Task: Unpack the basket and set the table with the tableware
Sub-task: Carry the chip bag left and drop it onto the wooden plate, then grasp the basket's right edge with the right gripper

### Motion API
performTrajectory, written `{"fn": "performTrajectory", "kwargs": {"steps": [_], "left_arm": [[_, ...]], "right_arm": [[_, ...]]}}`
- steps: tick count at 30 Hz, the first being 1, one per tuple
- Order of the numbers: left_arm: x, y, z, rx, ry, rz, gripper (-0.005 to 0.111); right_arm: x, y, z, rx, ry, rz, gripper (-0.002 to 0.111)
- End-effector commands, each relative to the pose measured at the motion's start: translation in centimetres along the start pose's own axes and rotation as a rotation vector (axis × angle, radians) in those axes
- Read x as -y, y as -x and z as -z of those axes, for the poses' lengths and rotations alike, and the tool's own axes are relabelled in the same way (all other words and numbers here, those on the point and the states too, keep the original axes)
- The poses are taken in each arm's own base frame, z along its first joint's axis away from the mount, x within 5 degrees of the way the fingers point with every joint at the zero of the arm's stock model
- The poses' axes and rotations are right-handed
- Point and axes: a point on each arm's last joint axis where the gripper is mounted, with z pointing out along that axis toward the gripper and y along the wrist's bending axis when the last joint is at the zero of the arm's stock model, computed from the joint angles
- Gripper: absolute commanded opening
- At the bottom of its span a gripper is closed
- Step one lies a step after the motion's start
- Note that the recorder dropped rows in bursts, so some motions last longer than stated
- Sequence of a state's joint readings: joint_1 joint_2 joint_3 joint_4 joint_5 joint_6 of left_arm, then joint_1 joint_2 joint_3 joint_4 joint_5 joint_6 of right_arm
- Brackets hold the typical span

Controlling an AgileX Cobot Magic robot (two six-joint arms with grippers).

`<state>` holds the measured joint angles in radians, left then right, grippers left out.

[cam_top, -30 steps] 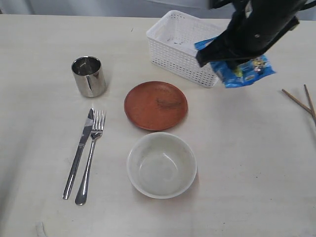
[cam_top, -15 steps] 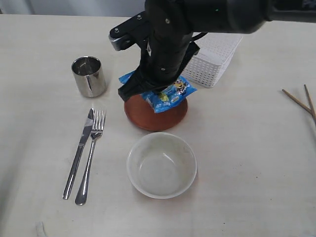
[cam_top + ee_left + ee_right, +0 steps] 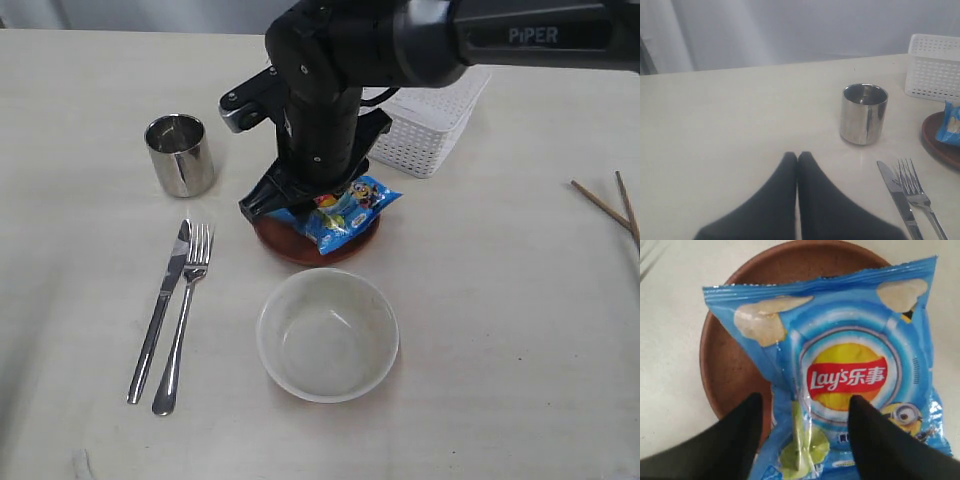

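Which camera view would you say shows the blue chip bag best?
The right wrist view: the chip bag fills the frame, label readable, lying over the plate. The exterior view shows it partly hidden under the arm; the left wrist view catches only a blue corner at the picture's edge.

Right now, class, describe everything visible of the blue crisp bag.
The blue crisp bag is a glossy foil packet, sealed and puffed, with a red-and-yellow Lay's logo, pictured crisps and a cartoon figure. It lies face up on the reddish-brown plate, overhanging its rim on one side. The right gripper stands open astride one end.
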<state>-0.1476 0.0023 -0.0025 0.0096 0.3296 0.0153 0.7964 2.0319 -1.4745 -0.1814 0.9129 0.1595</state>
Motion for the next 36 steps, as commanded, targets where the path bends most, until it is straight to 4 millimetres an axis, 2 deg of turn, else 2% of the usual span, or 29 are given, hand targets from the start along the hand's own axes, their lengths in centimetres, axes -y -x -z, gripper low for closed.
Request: {"fn": "performTrajectory", "kwargs": {"steps": [1,5,7,11,14,20,24,27,32,36], "left_arm": [[0.0,0.0,0.0,0.008,-0.006,0.005,0.000],[0.0,0.0,0.0,0.008,-0.006,0.005,0.000],[0.0,0.0,0.0,0.008,-0.006,0.005,0.000],[0.0,0.0,0.0,0.008,-0.006,0.005,0.000],[0.0,0.0,0.0,0.008,-0.006,0.005,0.000],[0.0,0.0,0.0,0.008,-0.006,0.005,0.000],[0.0,0.0,0.0,0.008,-0.006,0.005,0.000],[0.0,0.0,0.0,0.008,-0.006,0.005,0.000],[0.0,0.0,0.0,0.008,-0.006,0.005,0.000],[0.0,0.0,0.0,0.008,-0.006,0.005,0.000]], "right_arm": [[0.3,0.6,1.8,-0.022,-0.013,0.020,0.064],[1.2,1.2,5.1,0.031,-0.065,0.003,0.064],[2.6,1.4,7.0,0.085,-0.138,-0.053,0.064],[7.3,0.8,10.0,0.167,-0.209,-0.253,0.064],[11.8,-0.4,10.6,0.162,-0.198,-0.416,0.064],[19.7,-3.1,9.0,0.129,-0.057,-0.731,0.064],[22.9,-4.2,7.3,0.131,0.066,-0.877,0.064],[23.9,-4.5,5.3,0.107,0.117,-0.925,0.064],[24.4,-4.0,1.9,0.089,0.114,-0.928,0.064],[24.4,-3.8,-2.1,0.053,0.119,-0.951,0.064]]}}
